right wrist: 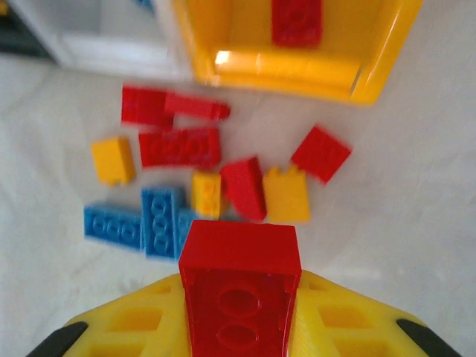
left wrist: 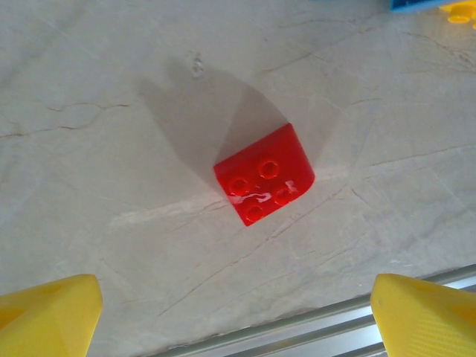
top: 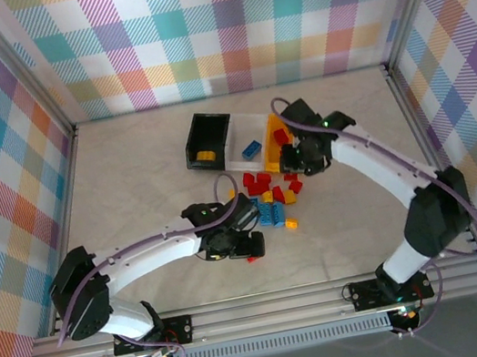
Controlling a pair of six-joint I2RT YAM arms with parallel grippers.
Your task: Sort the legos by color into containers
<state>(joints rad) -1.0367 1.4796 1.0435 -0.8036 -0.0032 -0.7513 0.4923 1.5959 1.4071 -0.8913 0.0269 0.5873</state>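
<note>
Poised with left hand (left wrist: 236, 301) spread wide over lone red lego (left wrist: 264, 184) on table (left wrist: 111, 149) | leaving pile of legos (top: 272, 198) unsorted beyond | gripping second red lego (right wrist: 239, 277) in right hand (top: 302, 160), short of yellow bin (right wrist: 282, 74) | counting one piece each in black bin (top: 212, 116), white bin (top: 256, 123), yellow bin | judged early, most still to sort

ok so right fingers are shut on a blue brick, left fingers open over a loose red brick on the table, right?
Not quite. The held brick in the right fingers is red, not blue; the right wrist view shows it. The rest stands: the left fingers are open over a loose red brick on the table.
</note>
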